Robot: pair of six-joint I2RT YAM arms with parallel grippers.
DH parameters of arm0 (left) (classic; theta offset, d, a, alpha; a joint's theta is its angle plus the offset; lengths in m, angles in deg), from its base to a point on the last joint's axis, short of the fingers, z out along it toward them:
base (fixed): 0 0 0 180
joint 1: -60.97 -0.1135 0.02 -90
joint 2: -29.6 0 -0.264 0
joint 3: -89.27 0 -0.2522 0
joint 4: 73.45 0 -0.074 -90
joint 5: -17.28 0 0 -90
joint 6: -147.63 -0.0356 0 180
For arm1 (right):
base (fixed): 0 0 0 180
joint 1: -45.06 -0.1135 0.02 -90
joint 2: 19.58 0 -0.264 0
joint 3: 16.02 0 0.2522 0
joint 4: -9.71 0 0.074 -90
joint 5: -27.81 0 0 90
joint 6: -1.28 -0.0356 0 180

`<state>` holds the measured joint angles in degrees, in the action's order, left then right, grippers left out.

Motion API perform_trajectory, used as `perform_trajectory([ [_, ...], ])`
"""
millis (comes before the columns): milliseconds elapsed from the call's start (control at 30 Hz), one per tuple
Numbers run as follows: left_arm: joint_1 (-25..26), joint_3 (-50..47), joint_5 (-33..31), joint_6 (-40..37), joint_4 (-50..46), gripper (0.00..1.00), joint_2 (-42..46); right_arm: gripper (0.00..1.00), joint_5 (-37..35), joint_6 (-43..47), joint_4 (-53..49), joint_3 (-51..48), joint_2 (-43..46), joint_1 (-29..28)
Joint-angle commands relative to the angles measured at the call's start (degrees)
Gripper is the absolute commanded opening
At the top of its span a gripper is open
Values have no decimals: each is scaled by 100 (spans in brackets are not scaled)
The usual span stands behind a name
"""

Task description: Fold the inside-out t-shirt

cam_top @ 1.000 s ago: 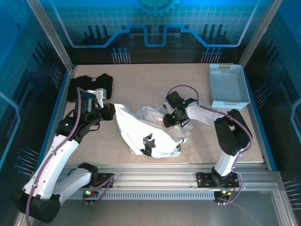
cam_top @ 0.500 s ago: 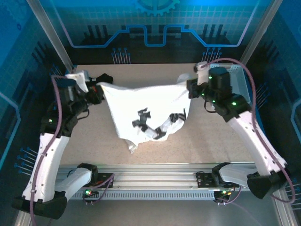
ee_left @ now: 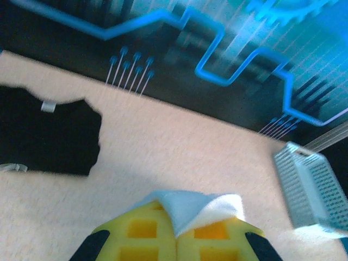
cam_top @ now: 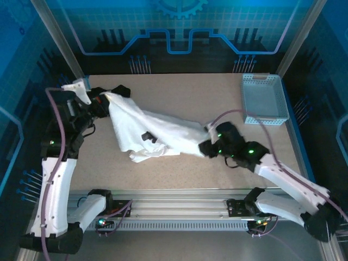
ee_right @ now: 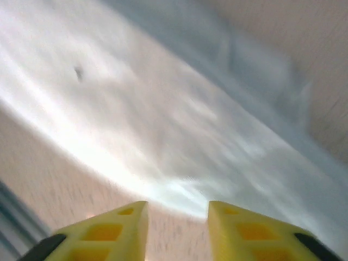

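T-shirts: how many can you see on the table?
2. The white t-shirt stretches across the middle of the table, one end pinched in the left gripper. The black t-shirt sits at the far left corner. The arms could be hiding more.

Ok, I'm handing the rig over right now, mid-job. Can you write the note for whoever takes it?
Left gripper: shut on a corner of the white t-shirt, held up at the far left of the table.
Right gripper: open, raised above the table at the shirt's near-right end, fabric just ahead of it, nothing between its fingers.
Shirt: a bunched strip running diagonally from the left gripper down to mid-table. The black t-shirt lies far left, the basket far right.
Done: no fold visible.
Left: probably regrasp with the right gripper, spread the shirt flat, then fold.
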<state>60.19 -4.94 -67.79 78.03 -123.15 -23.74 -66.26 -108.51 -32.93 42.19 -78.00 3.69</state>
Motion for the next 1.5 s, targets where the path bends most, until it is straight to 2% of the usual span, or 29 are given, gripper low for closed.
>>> perform_trajectory([
  [0, -81, -344, 44, -238, -88, 0, 34, 49, -377, -345, 256, -79, -209, -156],
  [67, -74, -560, 131, -262, -145, 0, 64, 55, -554, -299, 451, -51, -410, 59],
  [167, -81, -899, 239, -282, -156, 0, 191, 55, -210, -298, 562, 180, -983, 568],
  [400, -81, -1325, 321, -354, -25, 0, 335, 56, 3, -406, 436, 558, -2180, 847],
  [500, -81, -1347, 499, -326, 40, 0, 277, 56, 203, -544, 273, 481, -2131, 1023],
  [700, -81, -1408, 603, -265, 156, 0, 226, 58, -33, -1099, -64, 53, -1943, 781],
  [833, -81, -1438, 736, -229, 237, 0, 179, 63, -393, -1397, -91, 491, -2700, 425],
  [967, -81, -1432, 777, -278, 220, 0, 171, 63, -842, -1512, -301, 842, -3349, 376],
  [1133, -81, -1464, 791, -285, 263, 0, 197, 57, -1080, -1518, -433, 764, -3390, 476],
  [1467, -81, -1508, 766, -372, 281, 0, 198, 26, -970, -1302, -591, 325, -2772, 1059],
])
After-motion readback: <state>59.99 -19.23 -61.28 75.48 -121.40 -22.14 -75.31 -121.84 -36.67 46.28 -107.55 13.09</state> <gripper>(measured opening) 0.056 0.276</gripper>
